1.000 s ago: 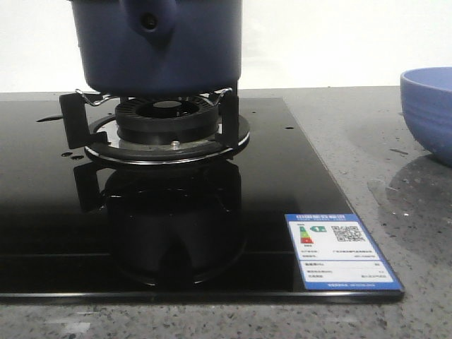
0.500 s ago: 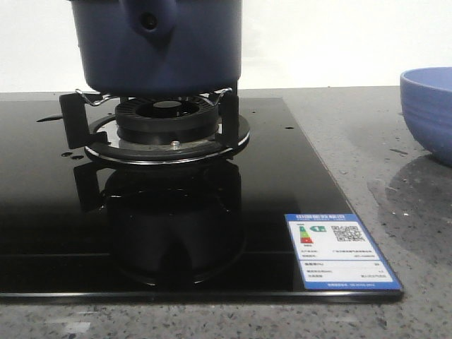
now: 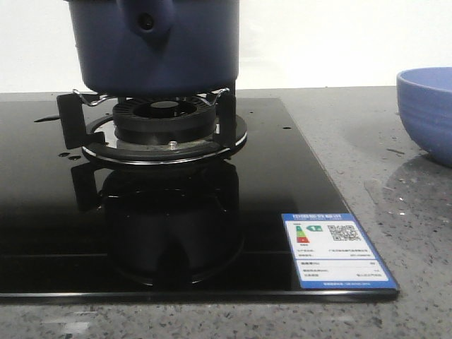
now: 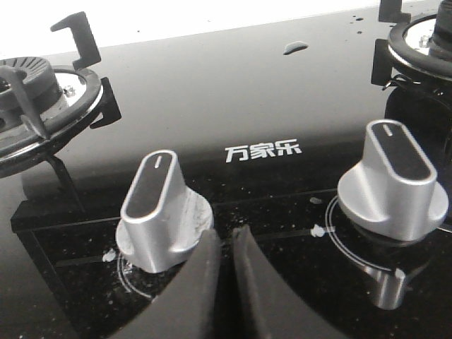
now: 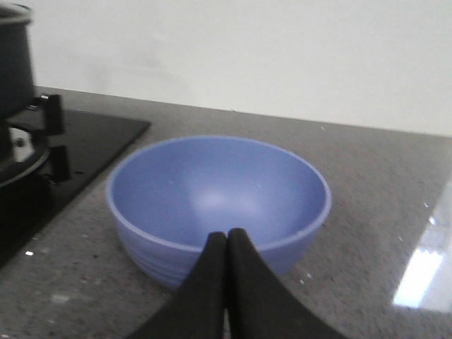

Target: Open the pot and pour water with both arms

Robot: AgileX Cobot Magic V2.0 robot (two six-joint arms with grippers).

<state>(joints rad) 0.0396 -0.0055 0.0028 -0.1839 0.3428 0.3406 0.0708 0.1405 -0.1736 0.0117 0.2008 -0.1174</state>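
The dark navy pot stands on the burner stand of the black glass hob, its handle lug facing me; its top and lid are cut off by the frame. A sliver of the pot also shows in the right wrist view. Small water drops lie on the hob glass. My left gripper is shut and empty, low over the hob between two silver knobs. My right gripper is shut and empty, just in front of the periwinkle bowl.
The periwinkle bowl also shows at the right edge of the front view on the grey speckled counter. Two silver knobs and a second burner are on the hob. A blue-and-white label sits at its front right corner.
The whole front view has shifted slightly to the left; pot, burner and bowl keep their places relative to each other.
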